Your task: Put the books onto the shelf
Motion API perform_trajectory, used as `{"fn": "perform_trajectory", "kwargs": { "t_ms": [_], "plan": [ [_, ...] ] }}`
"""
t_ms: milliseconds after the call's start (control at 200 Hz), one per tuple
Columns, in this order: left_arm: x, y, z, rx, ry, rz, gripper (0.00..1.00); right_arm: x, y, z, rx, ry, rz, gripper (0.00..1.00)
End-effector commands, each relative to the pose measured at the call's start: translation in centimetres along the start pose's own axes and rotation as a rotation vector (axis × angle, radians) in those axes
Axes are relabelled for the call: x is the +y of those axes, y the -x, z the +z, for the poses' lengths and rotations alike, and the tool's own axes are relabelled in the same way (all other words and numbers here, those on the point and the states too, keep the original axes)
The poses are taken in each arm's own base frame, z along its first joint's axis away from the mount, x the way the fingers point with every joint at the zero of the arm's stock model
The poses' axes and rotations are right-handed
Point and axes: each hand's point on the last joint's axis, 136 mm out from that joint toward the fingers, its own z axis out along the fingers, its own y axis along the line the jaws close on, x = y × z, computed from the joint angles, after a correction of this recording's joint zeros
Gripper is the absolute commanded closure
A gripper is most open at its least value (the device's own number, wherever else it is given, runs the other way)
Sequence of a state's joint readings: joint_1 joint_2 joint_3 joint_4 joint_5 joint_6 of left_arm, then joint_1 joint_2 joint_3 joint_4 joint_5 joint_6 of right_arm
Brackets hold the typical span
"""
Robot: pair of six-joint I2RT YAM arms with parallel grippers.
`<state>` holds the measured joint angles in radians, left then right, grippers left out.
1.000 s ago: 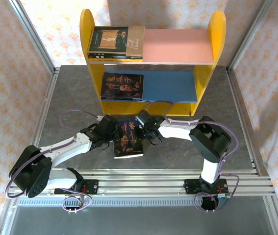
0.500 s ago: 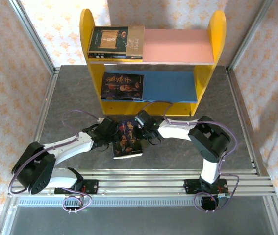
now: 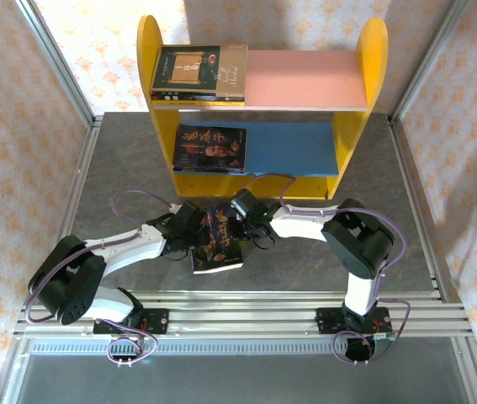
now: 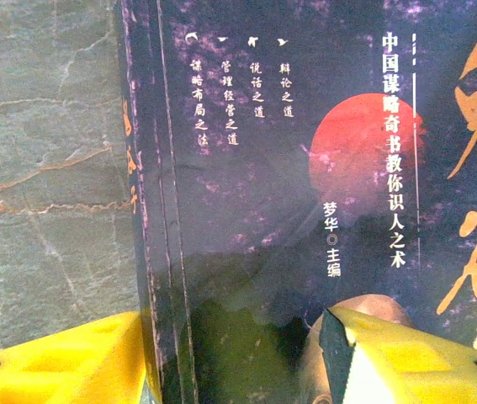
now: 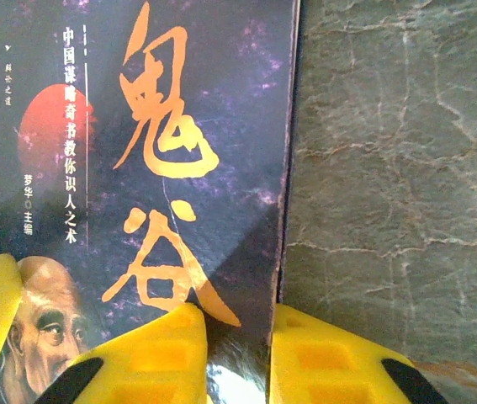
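A dark book with a bearded man on its cover [image 3: 218, 242] lies on the grey table in front of the shelf [image 3: 147, 50], between my two grippers. My left gripper [image 3: 194, 236] stands open across the book's spine [image 4: 150, 252]: one yellow finger [image 4: 70, 362] is beside the spine over the table and the other [image 4: 415, 358] is over the cover. My right gripper [image 5: 238, 316] is nearly shut around the book's right edge [image 5: 276, 252], which sits between its fingers. More books lie on the pink upper board [image 3: 198, 71] and one on the blue lower board [image 3: 209, 149].
The right part of the pink board [image 3: 305, 80] and of the blue board [image 3: 293, 147] is bare. Metal frame posts [image 3: 57, 63] and patterned walls close in the table. A rail [image 3: 246, 316] runs along the near edge by the arm bases.
The right gripper's jaws have narrowed around the book's right edge. The left gripper has moved down a little at the spine, and the book has shifted slightly left.
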<state>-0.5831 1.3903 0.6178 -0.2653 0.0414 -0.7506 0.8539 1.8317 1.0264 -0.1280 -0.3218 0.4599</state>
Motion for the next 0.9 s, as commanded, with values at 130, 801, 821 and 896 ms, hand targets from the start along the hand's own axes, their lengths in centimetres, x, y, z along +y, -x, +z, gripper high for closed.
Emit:
{"fn": "perform_trajectory", "kwargs": {
  "t_ms": [130,801,821,896],
  "plan": [
    [0.4,-0.5,0.5,0.008,0.017,0.020,0.44,-2.7,-5.1,2.3,0.157,-0.077,-0.014,0.87],
    [-7.5,2.5,-5.7,-0.081,-0.395,0.033,0.42,-1.4,-4.8,2.7,0.152,-0.006,0.002,0.87],
    [-7.3,2.4,-5.5,-0.078,-0.386,0.032,0.42,-1.5,-4.9,2.7,0.152,-0.007,0.002,0.87],
    [-7.2,2.1,-5.1,-0.065,-0.384,0.030,0.43,-1.4,-4.9,2.7,0.154,-0.003,0.000,0.87]
  ]
}}
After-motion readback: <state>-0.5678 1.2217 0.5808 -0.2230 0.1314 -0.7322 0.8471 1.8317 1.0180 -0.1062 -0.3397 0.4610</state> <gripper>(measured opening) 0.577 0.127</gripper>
